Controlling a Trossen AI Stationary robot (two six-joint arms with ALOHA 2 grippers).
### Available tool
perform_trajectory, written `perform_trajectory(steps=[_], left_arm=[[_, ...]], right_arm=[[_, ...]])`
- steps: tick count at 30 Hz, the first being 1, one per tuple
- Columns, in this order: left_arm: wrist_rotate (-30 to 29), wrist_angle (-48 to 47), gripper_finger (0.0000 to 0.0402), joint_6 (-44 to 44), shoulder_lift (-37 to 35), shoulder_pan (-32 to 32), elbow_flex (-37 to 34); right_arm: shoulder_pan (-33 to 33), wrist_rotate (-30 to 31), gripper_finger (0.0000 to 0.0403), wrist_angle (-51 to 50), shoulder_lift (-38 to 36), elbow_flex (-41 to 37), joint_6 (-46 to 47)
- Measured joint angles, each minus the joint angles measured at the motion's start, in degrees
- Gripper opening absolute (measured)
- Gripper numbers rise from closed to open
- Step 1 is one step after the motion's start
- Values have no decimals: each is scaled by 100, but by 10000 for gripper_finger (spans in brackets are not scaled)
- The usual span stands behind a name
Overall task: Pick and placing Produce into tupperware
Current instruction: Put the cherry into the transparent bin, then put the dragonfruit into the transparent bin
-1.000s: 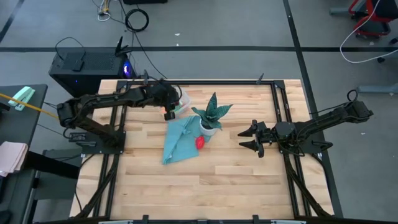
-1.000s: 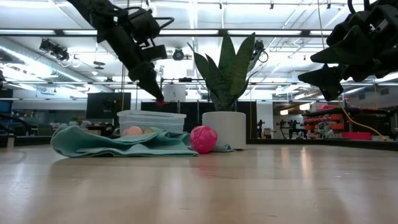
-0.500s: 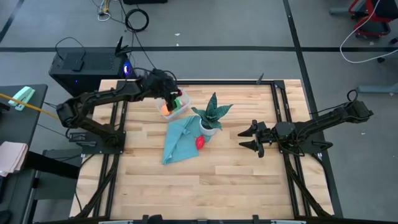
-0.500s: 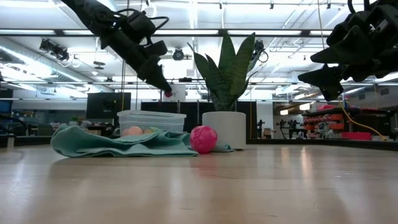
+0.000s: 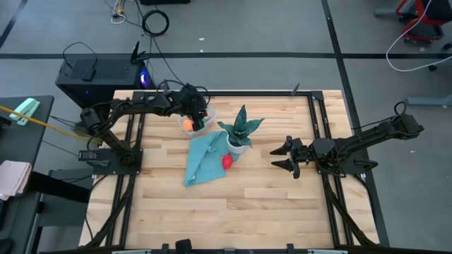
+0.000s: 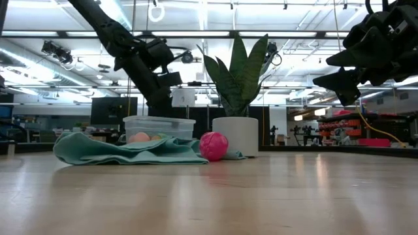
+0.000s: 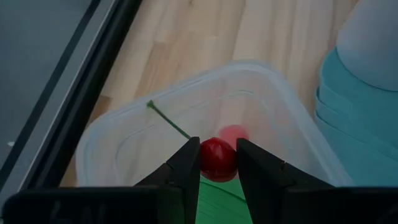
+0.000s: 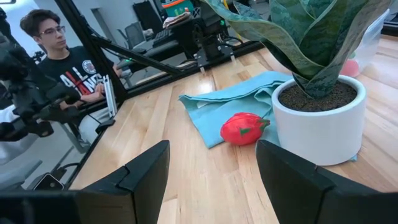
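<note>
Cherry [image 7: 217,159], small, red and glossy, sits pinched between the two fingers of the left tool [image 7: 217,163], hanging just above the clear tupperware [image 7: 124,140]. Its thin green stem [image 7: 169,122] trails forward away from the fingers, over the container's floor; that stem gives the fruit its only long axis. I judge it light, hard and slick, so the round body is the place to hold, not the stem. Orange [image 5: 187,125] and green [image 5: 198,121] produce already lie inside the container. Beside it lie the teal cloth [image 5: 202,159], the potted plant [image 5: 239,134] and the larger red fruit [image 5: 227,161] on the counter [image 5: 247,204]. Well apart, the right tool [image 5: 281,158] waits with its fingers spread wide and nothing between them
</note>
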Motion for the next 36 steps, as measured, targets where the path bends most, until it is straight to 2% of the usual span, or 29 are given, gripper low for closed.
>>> perform_trajectory(steps=[10,23,28,32,36], left_arm=[[-6,4,112,-2,4,-11,0],[-8,-3,215,-147,-47,-7,0],[-12,6,225,-86,-514,-7,0],[-78,-32,216,-187,-1110,-8,-2],[253,-139,200,-384,-1770,-203,-2]], right_arm=[[-2,0,246,0,0,0,-1],[0,0,246,-1,0,0,-1],[0,0,246,1,1,0,-19],[-1,0,246,-1,1,0,-17],[0,-1,246,-1,1,0,9]])
